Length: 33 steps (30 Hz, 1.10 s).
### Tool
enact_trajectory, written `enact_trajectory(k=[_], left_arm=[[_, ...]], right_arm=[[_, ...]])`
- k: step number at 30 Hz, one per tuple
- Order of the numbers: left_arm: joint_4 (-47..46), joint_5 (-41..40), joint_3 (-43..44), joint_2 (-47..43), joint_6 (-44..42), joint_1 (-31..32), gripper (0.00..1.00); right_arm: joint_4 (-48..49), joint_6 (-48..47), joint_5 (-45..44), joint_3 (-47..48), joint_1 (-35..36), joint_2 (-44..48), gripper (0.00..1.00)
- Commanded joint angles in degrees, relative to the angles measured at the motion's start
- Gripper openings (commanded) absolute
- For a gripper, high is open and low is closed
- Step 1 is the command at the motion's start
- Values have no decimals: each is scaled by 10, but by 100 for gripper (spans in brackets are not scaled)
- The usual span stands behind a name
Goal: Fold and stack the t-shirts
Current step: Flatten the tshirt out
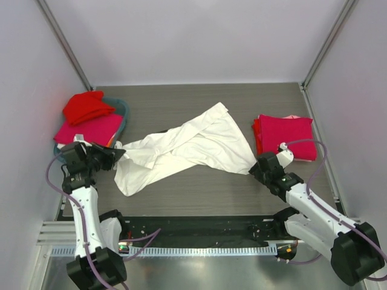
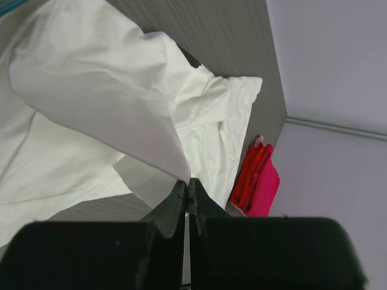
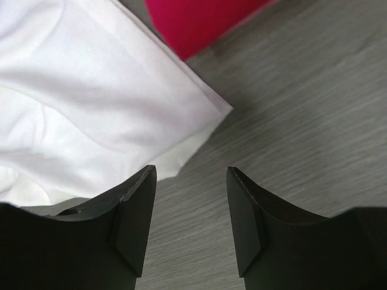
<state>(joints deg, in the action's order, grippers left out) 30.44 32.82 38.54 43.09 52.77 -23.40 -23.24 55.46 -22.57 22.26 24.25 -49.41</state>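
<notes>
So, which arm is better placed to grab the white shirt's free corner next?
Right, probably: the right gripper is open, just short of a corner of the white t-shirt, while the left gripper is shut on its opposite edge.

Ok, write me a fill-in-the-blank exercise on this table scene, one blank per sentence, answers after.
1. The left gripper is ____ on the crumpled white cotton t-shirt.
2. The right gripper is ____, near that shirt's corner.
3. The folded red and magenta t-shirts lie stacked on the ____ side of the grey wooden table.
4. The crumpled red t-shirt sits in the ____ plastic basket.
Missing words: shut; open; right; teal.
</notes>
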Motion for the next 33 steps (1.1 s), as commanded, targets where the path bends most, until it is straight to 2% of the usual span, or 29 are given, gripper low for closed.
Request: enact_trajectory(k=[1,3,7,9,10,19,24,33], left_arm=[[-27,35,0,23,-6,-4,0],[-27,27,7,23,-7,-4,0],[-28,15,20,25,-7,-4,0],[-28,13,24,32,-9,-3,0],[-28,12,25,35,-10,-4,1],[-51,5,35,89,-16,-3,0],[-46,2,72,132,-30,-4,0],[-47,9,87,167,-40,-3,0]], right_arm=[[63,-77,19,87,-2,-59,56],[61,-108,28,160,-3,-106,55],[58,-135,37,278,-16,-260,49],[62,-143,72,349,-40,-318,47],[61,-143,88,373,-51,-374,46],[114,-133,153,617,-98,-620,45],[137,-127,176,697,-110,-730,46],[188,-106,213,757,-115,-815,45]])
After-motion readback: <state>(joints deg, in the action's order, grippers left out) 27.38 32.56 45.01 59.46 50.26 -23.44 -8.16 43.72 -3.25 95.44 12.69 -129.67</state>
